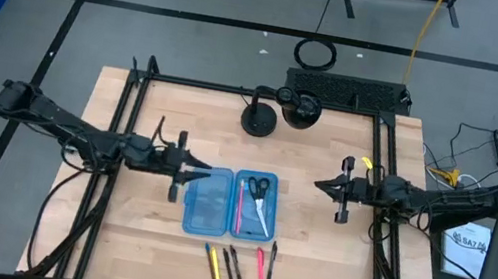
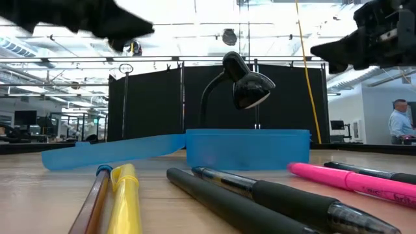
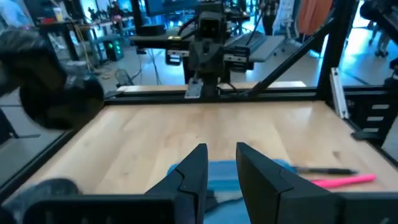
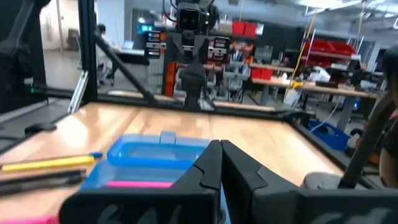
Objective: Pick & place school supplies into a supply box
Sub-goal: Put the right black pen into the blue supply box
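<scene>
The blue supply box [image 1: 228, 202] lies open and flat at the table's middle. Its right half holds the scissors [image 1: 260, 194] and a pink pen [image 1: 240, 202]; its left half [image 1: 207, 203] looks bare. Near the front edge, a yellow pen [image 1: 212, 267], two dark pens [image 1: 231, 268], a pink pen [image 1: 259, 268] and a black pen [image 1: 271, 265] lie on the wood. My left gripper [image 1: 207, 167] hovers level over the box's far left corner, open [image 3: 222, 168], with nothing between its fingers. My right gripper [image 1: 317, 183] hangs shut [image 4: 221, 158] to the right of the box, above the table.
A black desk lamp [image 1: 274, 113] stands at the far middle of the table, behind the box. Black frame rails [image 1: 379, 182] run along the table's left, right and far sides. Bare wood lies on either side of the box. A person [image 2: 398, 120] stands far off in the room.
</scene>
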`<act>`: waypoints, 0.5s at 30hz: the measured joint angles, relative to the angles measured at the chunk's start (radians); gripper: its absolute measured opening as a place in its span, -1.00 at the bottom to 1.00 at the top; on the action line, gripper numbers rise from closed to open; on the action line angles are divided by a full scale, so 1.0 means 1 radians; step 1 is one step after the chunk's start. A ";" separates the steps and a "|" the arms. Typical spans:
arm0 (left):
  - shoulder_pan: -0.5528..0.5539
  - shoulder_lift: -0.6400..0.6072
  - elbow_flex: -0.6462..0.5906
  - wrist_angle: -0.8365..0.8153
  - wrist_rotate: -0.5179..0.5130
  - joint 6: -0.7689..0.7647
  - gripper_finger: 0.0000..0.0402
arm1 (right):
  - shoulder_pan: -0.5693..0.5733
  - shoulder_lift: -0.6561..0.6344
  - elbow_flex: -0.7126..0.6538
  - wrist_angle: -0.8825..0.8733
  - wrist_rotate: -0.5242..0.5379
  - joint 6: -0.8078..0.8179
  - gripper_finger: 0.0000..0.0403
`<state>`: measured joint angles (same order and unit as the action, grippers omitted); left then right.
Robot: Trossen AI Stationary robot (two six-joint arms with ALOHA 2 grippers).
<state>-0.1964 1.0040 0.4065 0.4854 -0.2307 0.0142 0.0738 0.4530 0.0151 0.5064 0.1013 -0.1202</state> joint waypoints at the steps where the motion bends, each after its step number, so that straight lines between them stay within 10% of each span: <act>1: 0.000 -0.003 -0.043 0.042 -0.005 0.000 -0.56 | 0.000 0.000 0.000 -0.009 0.000 -0.001 -1.00; 15: 0.000 -0.003 -0.397 0.399 -0.133 0.054 -0.56 | 0.001 0.009 0.101 -0.221 0.268 0.132 -1.00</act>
<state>-0.1967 1.0008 0.0091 0.8845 -0.3641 0.0683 0.0753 0.4623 0.1164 0.2858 0.3688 0.0121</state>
